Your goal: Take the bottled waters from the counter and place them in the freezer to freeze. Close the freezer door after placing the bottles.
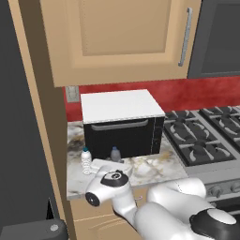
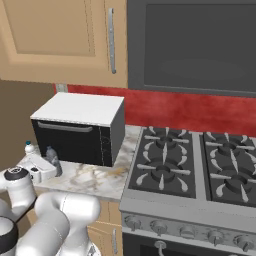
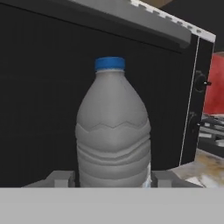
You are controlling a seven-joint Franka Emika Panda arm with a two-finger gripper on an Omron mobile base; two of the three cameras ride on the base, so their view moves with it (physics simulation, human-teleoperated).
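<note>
The gripper (image 3: 111, 181) grasps the grey bottle (image 3: 113, 131), which stands upright on the counter (image 1: 154, 168) near its left edge, just before the black oven (image 1: 124, 136). The clear bottle (image 1: 86, 161) stands beside it, nearer that edge.

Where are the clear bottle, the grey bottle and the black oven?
clear bottle (image 1: 86, 161), left base view, ribbed body.
grey bottle (image 3: 113, 131), hand view, middle of its body.
black oven (image 2: 75, 141), right base view, dark front door.
</note>
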